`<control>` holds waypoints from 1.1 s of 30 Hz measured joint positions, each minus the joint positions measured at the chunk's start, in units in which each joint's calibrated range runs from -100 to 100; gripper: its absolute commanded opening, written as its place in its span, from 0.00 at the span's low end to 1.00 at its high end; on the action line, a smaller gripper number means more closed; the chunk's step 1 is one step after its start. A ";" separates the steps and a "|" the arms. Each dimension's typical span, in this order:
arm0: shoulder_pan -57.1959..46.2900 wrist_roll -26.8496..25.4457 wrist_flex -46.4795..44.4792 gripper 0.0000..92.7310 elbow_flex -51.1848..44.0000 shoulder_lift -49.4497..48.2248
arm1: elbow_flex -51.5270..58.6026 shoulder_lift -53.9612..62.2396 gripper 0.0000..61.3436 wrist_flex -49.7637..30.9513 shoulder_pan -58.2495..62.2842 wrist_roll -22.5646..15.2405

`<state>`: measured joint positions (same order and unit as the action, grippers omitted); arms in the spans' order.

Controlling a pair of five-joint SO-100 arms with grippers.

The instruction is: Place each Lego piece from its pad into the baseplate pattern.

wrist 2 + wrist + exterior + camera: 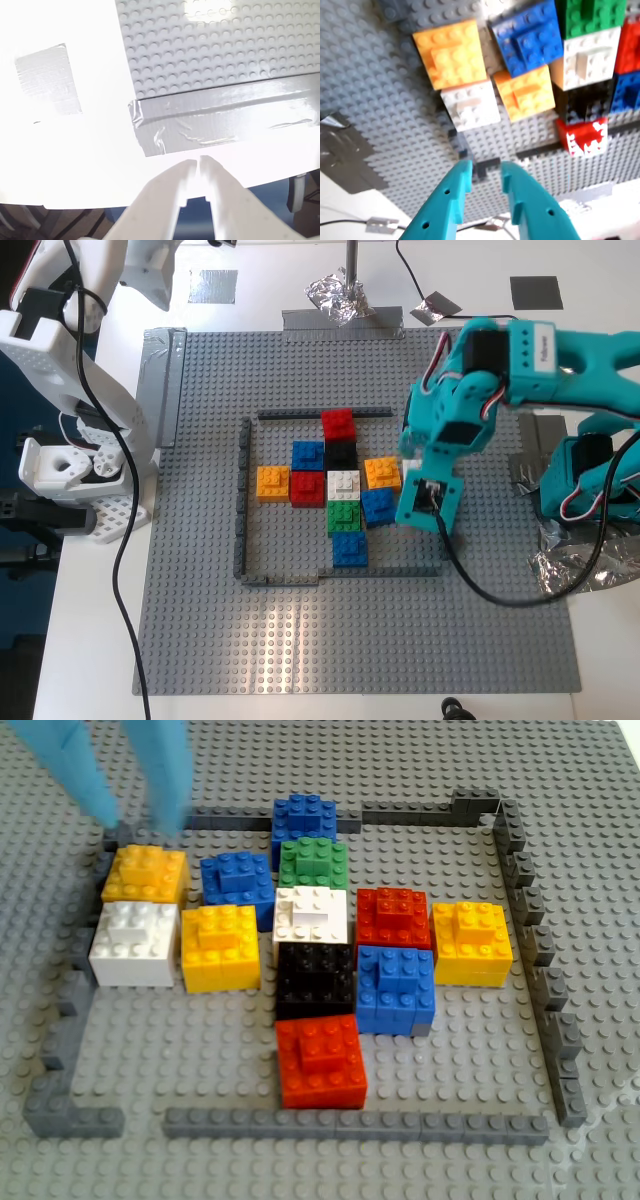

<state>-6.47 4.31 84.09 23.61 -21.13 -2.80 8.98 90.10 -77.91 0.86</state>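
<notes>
- Status: looks almost done. Both pads (213, 285) (536, 290) are bare, with no loose brick on the desk (600, 680).
- My second end effector (485, 172) is open and empty. It hangs over the frame (350, 1125) corner on the baseplate (350, 640).
- An orange brick (148, 872) is seated just beside its tips, and a blue brick (238, 885) is next along. These are probably the two task pieces (can't confirm).
- My first end effector (197, 165) has its jaws all but together and holds nothing. It is off the plate over the desk, with a taped baseplate corner just ahead of it and one pad (47, 80) near it.
- Count in the cluster: 12 bricks, made up of 3 blue, 3 orange, 2 red, 2 white, 1 green and 1 black.
- There are 2 pads, 1 baseplate and 1 frame.
- Left, by my read: check seating and retract the second arm.
</notes>
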 measured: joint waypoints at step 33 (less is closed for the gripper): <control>-46.84 -2.19 -0.35 0.04 -24.98 13.69 | -10.64 -3.45 0.00 6.84 -2.55 -0.29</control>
<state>-53.31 2.12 83.74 -1.37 -7.44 -13.44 5.53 96.94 -80.45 0.56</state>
